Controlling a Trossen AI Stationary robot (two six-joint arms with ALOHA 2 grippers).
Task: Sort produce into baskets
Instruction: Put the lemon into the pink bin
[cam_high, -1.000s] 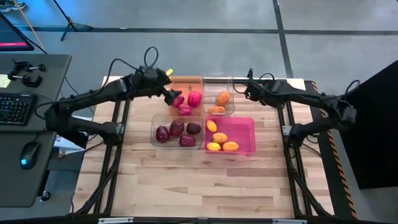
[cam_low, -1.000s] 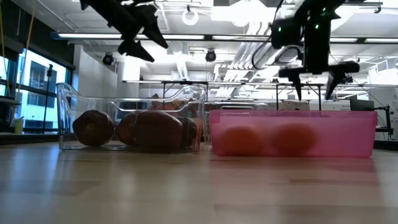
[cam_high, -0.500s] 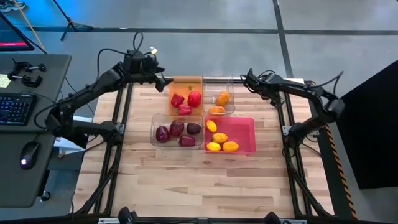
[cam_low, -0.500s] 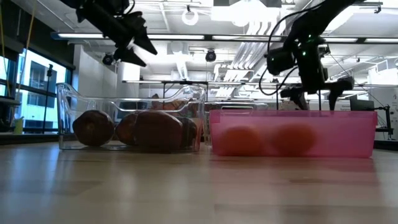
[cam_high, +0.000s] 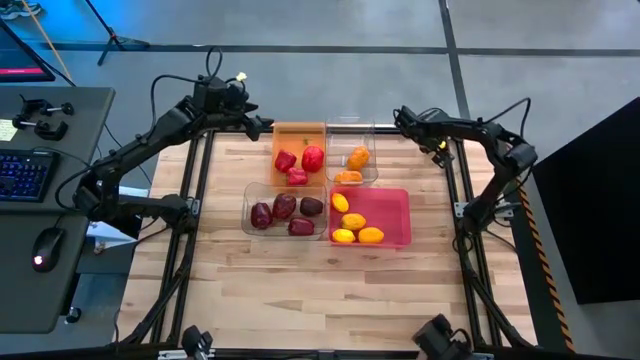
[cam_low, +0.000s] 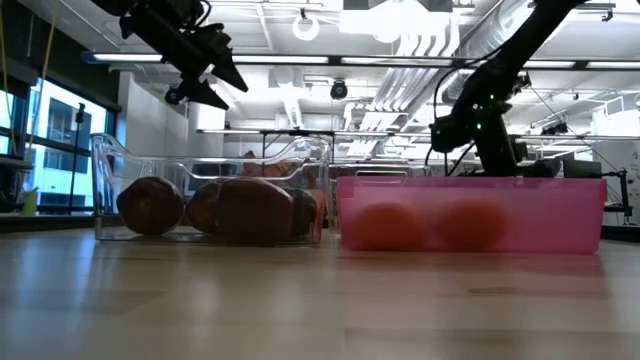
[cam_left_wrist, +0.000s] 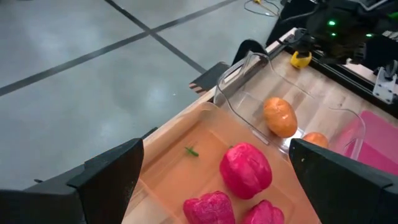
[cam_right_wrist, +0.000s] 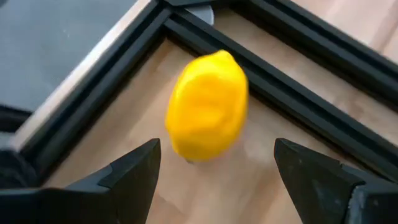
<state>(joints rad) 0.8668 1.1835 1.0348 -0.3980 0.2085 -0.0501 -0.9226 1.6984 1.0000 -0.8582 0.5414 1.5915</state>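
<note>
A yellow lemon (cam_right_wrist: 208, 106) lies on the wood by the far right corner of the black frame; it also shows in the high view (cam_high: 437, 151). My right gripper (cam_right_wrist: 216, 146) is open just above it, one finger on either side, touching nothing. In the low view the pink bin hides that gripper. My left gripper (cam_high: 262, 126) is open and empty, raised over the far left edge of the orange bin (cam_high: 300, 135). That bin holds three pink-red pieces (cam_left_wrist: 245, 168). The far clear bin (cam_high: 350, 128) holds two orange pieces.
The near clear bin (cam_high: 248, 200) holds several maroon pieces. The pink bin (cam_high: 392, 205) holds several yellow and orange pieces. Black frame rails (cam_high: 455, 170) run along the table's sides. A desk with a keyboard (cam_high: 25, 170) stands to the left. Bare wood lies near the front.
My left gripper has drawn back from over the pink-red pieces toward the table's far left corner, staying open. My right gripper has gone toward the far edge and down onto the lemon's place, still open. No produce has moved.
</note>
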